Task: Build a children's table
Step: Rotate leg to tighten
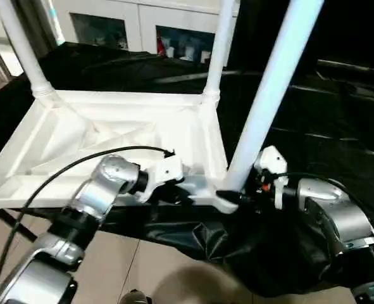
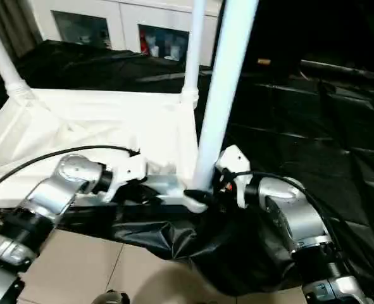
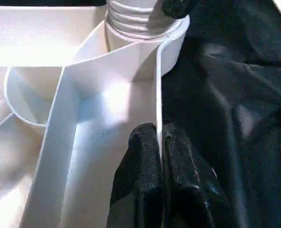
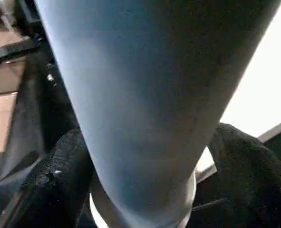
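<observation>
A black sheet (image 1: 338, 126) covers the work surface and hangs in folds over its near edge, above a tiled floor (image 1: 149, 266). On the sheet lies the white top (image 1: 111, 136), ribbed underside up, its near rim sticking out past the sheet's edge. Behind it, at the far side, stands a white cabinet (image 1: 142, 25) with glass doors and small coloured items inside. Three legs rise from the top's corner sockets: one at the far left (image 1: 22, 47), one at the far right (image 1: 219, 47), and the near right leg (image 1: 272, 85), which leans a little to the right and crosses in front of the dark background. The silver left forearm (image 1: 101, 190) reaches in from the lower left with a black cable (image 1: 54, 180) arching over it and hiding part of the near rim. The left gripper (image 3: 158, 142) is pinched shut on the thin upright rim wall of the top, one finger (image 3: 140, 156) on each side, just beside the near right socket (image 3: 140, 47). The right gripper (image 4: 147, 175) sits at the base of the near right leg; its two black fingers (image 4: 64, 175) are spread wide on either side of the tube, and whether they press it cannot be told. The leg's broad shaft blocks most of what lies beyond that gripper
</observation>
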You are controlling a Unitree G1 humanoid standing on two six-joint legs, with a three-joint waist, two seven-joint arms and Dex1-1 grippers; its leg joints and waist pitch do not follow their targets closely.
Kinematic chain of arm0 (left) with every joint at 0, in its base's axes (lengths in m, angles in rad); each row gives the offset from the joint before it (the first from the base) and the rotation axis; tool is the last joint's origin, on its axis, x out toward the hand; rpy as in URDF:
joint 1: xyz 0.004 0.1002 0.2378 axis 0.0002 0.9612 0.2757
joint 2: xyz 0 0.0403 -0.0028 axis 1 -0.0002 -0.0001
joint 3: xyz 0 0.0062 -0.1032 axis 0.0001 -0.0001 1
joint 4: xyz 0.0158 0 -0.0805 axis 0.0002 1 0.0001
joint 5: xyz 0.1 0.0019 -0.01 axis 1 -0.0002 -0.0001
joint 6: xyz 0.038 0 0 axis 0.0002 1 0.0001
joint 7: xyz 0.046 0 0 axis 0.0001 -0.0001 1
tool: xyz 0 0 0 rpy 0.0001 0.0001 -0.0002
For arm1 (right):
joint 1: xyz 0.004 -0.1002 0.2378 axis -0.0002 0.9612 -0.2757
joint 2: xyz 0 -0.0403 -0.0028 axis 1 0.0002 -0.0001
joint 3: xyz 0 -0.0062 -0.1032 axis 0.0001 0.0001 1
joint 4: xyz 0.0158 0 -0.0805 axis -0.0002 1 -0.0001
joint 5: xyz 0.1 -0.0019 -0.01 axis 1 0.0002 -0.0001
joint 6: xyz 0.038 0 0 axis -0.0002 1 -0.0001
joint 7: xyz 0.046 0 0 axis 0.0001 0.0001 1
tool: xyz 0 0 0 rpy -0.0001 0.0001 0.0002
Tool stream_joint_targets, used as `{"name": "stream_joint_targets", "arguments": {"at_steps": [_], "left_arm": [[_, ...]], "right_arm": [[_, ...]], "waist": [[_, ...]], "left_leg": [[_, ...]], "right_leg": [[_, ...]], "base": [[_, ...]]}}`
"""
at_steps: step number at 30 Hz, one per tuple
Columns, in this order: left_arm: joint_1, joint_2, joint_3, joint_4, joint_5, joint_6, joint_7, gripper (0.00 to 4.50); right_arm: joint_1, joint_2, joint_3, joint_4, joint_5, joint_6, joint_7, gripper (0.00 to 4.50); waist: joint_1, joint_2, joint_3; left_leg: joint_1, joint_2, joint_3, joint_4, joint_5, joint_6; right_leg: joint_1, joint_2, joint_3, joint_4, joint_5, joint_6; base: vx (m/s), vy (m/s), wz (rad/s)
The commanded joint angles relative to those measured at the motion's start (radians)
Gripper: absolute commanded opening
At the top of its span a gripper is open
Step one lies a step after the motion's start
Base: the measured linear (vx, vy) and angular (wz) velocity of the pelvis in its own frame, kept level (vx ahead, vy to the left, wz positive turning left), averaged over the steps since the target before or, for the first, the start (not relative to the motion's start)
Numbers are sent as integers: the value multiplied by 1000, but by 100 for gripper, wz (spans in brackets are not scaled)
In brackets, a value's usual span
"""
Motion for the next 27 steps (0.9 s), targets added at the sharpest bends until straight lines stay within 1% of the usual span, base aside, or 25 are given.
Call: {"name": "stream_joint_targets", "arguments": {"at_steps": [1,2,3,4,7,10,12,13,14,15,16,17,19,20,22,24,25,26,27], "left_arm": [[4,-13,-24,-40,-39,-6,-52,0],[5,-10,-23,-44,-39,-4,-54,0],[5,-9,-23,-44,-39,-4,-54,0],[5,-7,-22,-45,-38,-4,-54,0],[5,-4,-21,-46,-36,-6,-53,0],[1,-4,-19,-43,-34,-7,-47,0],[-1,-4,-17,-39,-32,-9,-45,0],[-1,-5,-16,-38,-32,-10,-44,0],[-1,-5,-15,-38,-31,-10,-43,0],[0,-4,-15,-39,-32,-10,-43,0],[2,-3,-15,-41,-32,-8,-43,0],[2,-3,-15,-41,-32,-8,-43,0],[4,-1,-15,-42,-33,-9,-44,0],[8,0,-15,-42,-33,-9,-43,0],[11,2,-15,-43,-33,-10,-43,0],[12,2,-15,-45,-34,-8,-43,0],[12,-1,-14,-43,-34,-8,-38,0],[8,-14,-9,-30,-25,1,-1,0],[2,-26,-4,-15,-15,3,32,0]], "right_arm": [[-7,-25,27,-16,-30,2,21,382],[-3,-34,39,-17,-38,-4,37,382],[-2,-36,42,-17,-40,-6,40,382],[0,-39,46,-17,-45,-9,49,382],[2,-42,50,-17,-51,-14,56,382],[-7,-38,50,-5,-47,-21,44,382],[-11,-34,49,-2,-45,-22,40,354],[-13,-31,47,-2,-42,-21,38,354],[-13,-24,44,-4,-37,-18,39,343],[-13,-22,43,-6,-36,-17,40,334],[-11,-21,43,-8,-36,-17,41,334],[-11,-21,43,-8,-36,-17,41,320],[-6,-19,43,-12,-35,-15,46,300],[0,-18,43,-16,-33,-14,49,300],[6,-18,43,-19,-30,-13,51,281],[10,-16,42,-21,-28,-11,49,276],[14,-10,39,-19,-26,-11,39,275],[16,16,29,7,-47,-25,-26,273],[12,36,21,30,-63,-34,-77,272]], "waist": [[0,-2,-58],[-1,-3,-59],[-1,-2,-58],[-2,-2,-58],[-3,-3,-60],[-4,-2,-59],[-3,-3,-59],[-4,-4,-59],[-3,-5,-59],[-4,-4,-58],[-4,-6,-58],[-4,-4,-58],[-5,-6,-58],[-5,-6,-59],[-5,-6,-58],[-5,-6,-59],[-5,-5,-59],[-5,-5,-59],[-6,-5,-60]], "left_leg": [[8,21,1,-66,-257,40],[8,20,2,-65,-248,42],[8,20,2,-64,-244,43],[6,19,2,-63,-236,45],[6,19,2,-61,-222,52],[7,19,3,-61,-226,55],[9,20,3,-62,-233,54],[8,19,3,-62,-230,53],[8,19,3,-61,-229,54],[8,19,3,-62,-233,54],[8,19,3,-62,-236,53],[7,20,2,-62,-234,52],[7,19,2,-62,-230,53],[8,20,2,-62,-228,54],[8,20,3,-61,-227,55],[7,19,3,-61,-224,56],[7,20,3,-61,-220,56],[7,20,3,-61,-221,56],[8,19,3,-61,-222,49]], "right_leg": [[49,-46,39,-73,-208,-215],[50,-45,39,-72,-195,-215],[49,-46,40,-71,-189,-217],[50,-45,39,-70,-178,-220],[51,-44,38,-67,-155,-228],[50,-45,38,-68,-155,-233],[50,-45,38,-69,-165,-233],[51,-45,39,-68,-165,-232],[51,-45,39,-69,-165,-231],[50,-45,38,-69,-175,-229],[50,-46,39,-70,-184,-226],[50,-46,39,-70,-187,-225],[50,-45,39,-69,-181,-224],[50,-46,39,-69,-178,-225],[50,-45,39,-69,-175,-227],[51,-46,39,-69,-174,-227],[51,-46,39,-68,-170,-228],[50,-45,38,-68,-169,-228],[49,-45,38,-68,-172,-228]], "base": [[0,0,0],[0,0,0],[0,0,0],[0,0,0],[0,0,0],[0,0,0],[0,0,0],[0,0,0],[0,0,0],[0,0,0],[0,0,0],[0,0,0],[0,0,0],[0,0,0],[0,0,0],[0,0,0],[0,0,0],[0,0,0],[0,0,0]]}}
